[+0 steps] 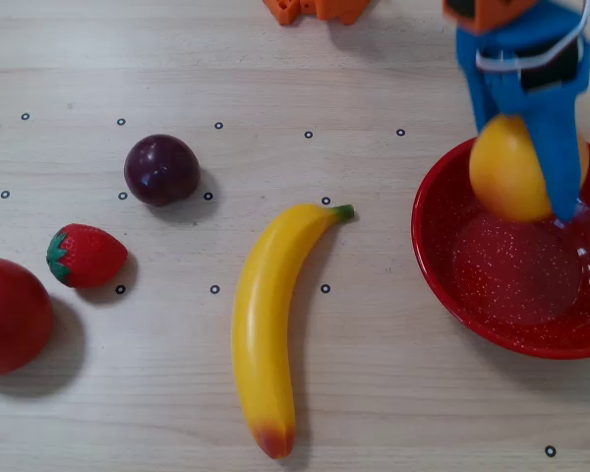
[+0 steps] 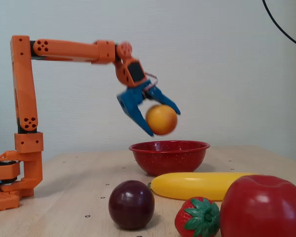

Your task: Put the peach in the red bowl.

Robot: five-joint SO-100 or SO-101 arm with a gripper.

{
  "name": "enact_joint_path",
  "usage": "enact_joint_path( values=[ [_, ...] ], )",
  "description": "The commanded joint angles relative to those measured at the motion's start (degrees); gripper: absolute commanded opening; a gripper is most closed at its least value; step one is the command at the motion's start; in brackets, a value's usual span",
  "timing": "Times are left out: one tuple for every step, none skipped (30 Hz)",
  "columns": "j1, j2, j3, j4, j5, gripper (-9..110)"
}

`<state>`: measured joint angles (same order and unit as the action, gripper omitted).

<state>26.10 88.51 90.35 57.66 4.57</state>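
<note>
The peach (image 1: 506, 169) is a glossy yellow-orange ball held between the blue jaws of my gripper (image 1: 543, 193). It hangs just above the far rim of the red bowl (image 1: 511, 320), a wide speckled red bowl at the right edge of the overhead view. In the fixed view the peach (image 2: 161, 119) sits between the spread fingertips of the gripper (image 2: 165, 123), a little above the red bowl (image 2: 168, 157). One finger (image 2: 138, 116) runs along the left of the peach and the other lies along its right. The bowl is empty inside.
A yellow banana (image 1: 270, 324) lies left of the bowl, with a dark purple plum (image 1: 161, 169), a strawberry (image 1: 85, 255) and a red tomato-like ball (image 1: 10, 315) further left. The orange arm base (image 2: 19, 163) stands at the left in the fixed view.
</note>
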Motion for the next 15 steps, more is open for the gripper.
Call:
enact_joint_path(
  values=[
    [1.67, 3.69, 0.53, -7.47, 4.92, 0],
    [1.67, 2.99, 1.67, -9.14, 6.24, 0],
    [1.76, 2.29, 2.46, -10.2, 7.56, 0],
    [1.85, 1.58, 2.99, -10.72, 8.61, 0],
    [1.93, 0.79, 2.99, -10.9, 8.79, 0],
    [2.02, 0.09, 2.81, -10.72, 8.96, 0],
    [2.11, -0.62, 2.64, -10.46, 9.4, 2],
    [2.11, -1.23, 2.55, -9.93, 9.4, 7],
    [2.11, -1.76, 2.46, -9.4, 9.4, 14],
    [2.11, -2.2, 2.37, -8.61, 9.23, 22],
    [2.02, -2.64, 2.37, -7.82, 9.14, 30],
    [2.02, -3.08, 2.37, -6.94, 9.14, 34],
    [2.11, -3.34, 2.37, -6.15, 9.14, 37],
    [2.11, -3.69, 2.37, -5.62, 8.44, 41],
    [2.11, -3.87, 2.02, -4.83, 7.56, 46]
  ],
)
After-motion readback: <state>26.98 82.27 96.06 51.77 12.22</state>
